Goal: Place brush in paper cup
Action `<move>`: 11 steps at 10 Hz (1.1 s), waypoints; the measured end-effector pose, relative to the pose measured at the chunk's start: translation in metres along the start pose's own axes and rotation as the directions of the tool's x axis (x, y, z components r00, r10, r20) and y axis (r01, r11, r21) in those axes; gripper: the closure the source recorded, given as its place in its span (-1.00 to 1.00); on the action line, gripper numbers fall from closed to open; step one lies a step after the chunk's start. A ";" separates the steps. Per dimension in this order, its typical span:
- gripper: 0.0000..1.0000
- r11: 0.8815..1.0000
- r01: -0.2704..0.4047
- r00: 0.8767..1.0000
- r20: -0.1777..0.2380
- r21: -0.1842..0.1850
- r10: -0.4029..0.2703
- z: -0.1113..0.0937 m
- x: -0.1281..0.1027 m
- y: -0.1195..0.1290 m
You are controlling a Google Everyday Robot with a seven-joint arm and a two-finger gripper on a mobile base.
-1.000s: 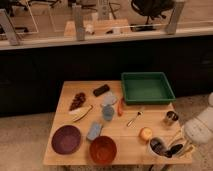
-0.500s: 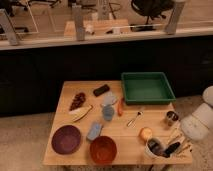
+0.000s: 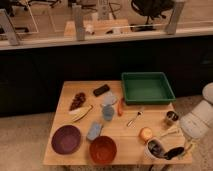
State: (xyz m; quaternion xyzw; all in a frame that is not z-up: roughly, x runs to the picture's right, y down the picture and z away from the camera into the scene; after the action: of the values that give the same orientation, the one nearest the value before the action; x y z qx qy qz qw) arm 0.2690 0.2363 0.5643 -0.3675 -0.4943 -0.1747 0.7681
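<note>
Tool (image 3: 176,148) at worktop's (image 3: 70,92) near-right corner, fingers apart, dark brush (image 3: 173,152) below them, resting across white cup (image 3: 154,149) rim, cup just left.

Wooden table (image 3: 120,145) bearing: green tray (image 3: 147,88) at one o'clock; purple bowl (image 3: 66,139) at eight; red-brown bowl (image 3: 103,149) at six; paper cup (image 3: 155,148) at five, gripper (image 3: 184,146) beside it.
</note>
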 end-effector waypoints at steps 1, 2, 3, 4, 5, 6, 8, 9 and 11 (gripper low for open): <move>-0.20 1.000 0.001 1.000 -0.005 0.013 -0.001 -0.005 -0.003 -0.001; -0.20 1.000 -0.003 1.000 -0.005 0.017 0.003 -0.006 -0.004 0.000; -0.20 1.000 -0.001 1.000 -0.005 0.016 0.001 -0.006 -0.004 -0.001; -0.20 1.000 0.001 1.000 -0.005 0.014 -0.001 -0.006 -0.004 -0.002; -0.20 1.000 0.000 1.000 -0.005 0.015 0.000 -0.006 -0.004 -0.001; -0.20 1.000 0.000 1.000 -0.005 0.016 0.000 -0.006 -0.004 -0.001; -0.20 1.000 0.001 1.000 -0.005 0.015 -0.001 -0.006 -0.004 -0.002; -0.20 1.000 0.000 1.000 -0.009 0.014 0.000 -0.006 -0.004 -0.002; -0.20 1.000 -0.003 1.000 -0.025 0.013 0.003 -0.010 -0.008 -0.006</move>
State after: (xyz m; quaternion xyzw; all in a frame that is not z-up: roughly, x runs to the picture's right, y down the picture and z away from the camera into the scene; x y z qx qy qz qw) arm 0.2680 0.2244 0.5574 -0.3612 -0.4853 -0.1751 0.7767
